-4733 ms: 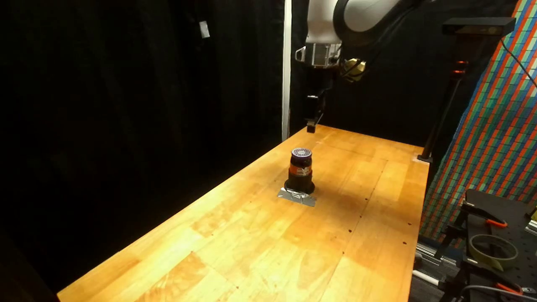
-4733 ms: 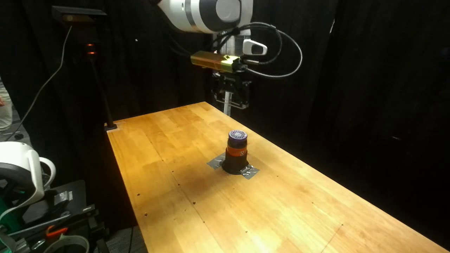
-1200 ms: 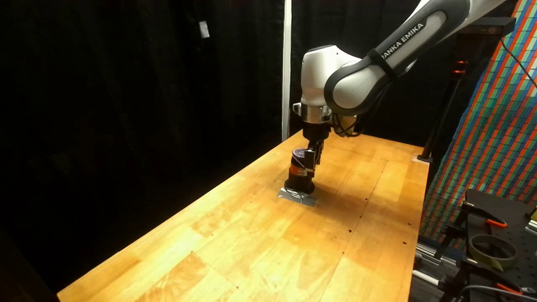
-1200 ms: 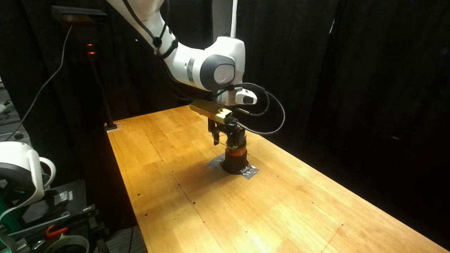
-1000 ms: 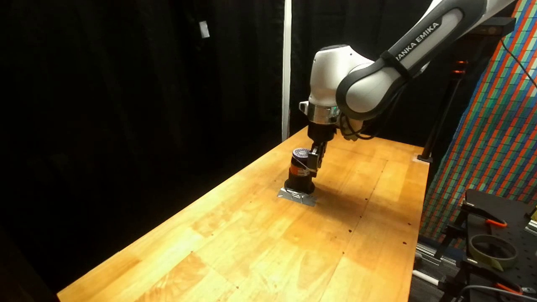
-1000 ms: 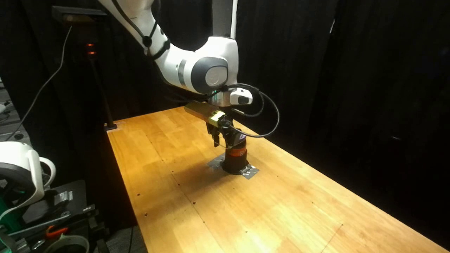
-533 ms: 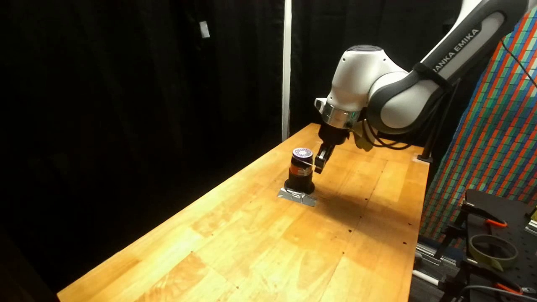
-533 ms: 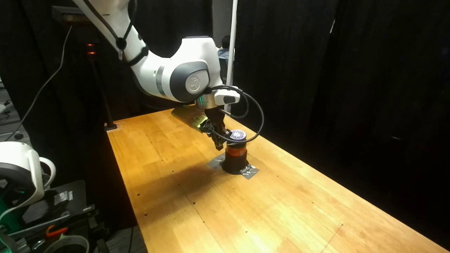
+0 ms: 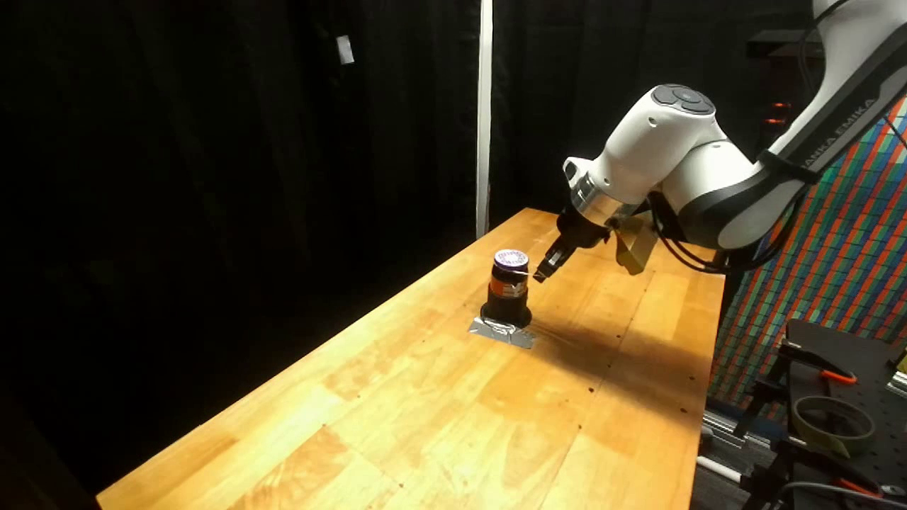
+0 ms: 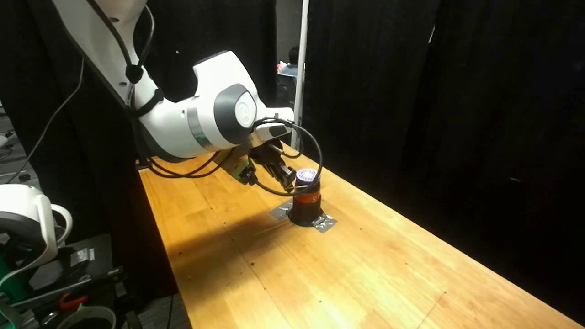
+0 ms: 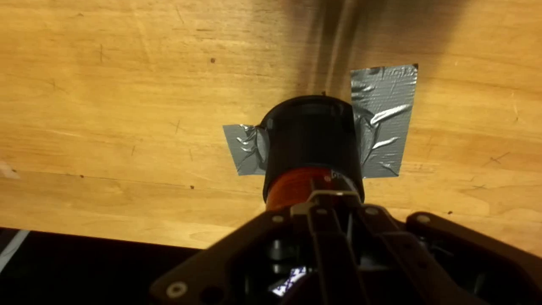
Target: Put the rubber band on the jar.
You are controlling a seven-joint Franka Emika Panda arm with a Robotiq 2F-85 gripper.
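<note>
Tool (image 9: 540,277) closed up, rubber band (image 10: 300,186) spanning tips to jar (image 9: 508,287), upright on counter (image 9: 425,397); pinched or hooked, can't tell. Risk: band cd ping off jar w/ hard pullback

In both exterior views, bright warm light is pooling on the tabletop (image 9: 425,411), pale glare washing out patches of its near part, while the dark curtains (image 9: 248,212) are swallowing nearly all detail. A soft-edged shadow (image 10: 215,246) is stretching beneath the arm (image 10: 228,96). In the wrist view, silvery tape (image 11: 383,93) is glinting and the tool (image 11: 334,202) is looking dim and soft.
</note>
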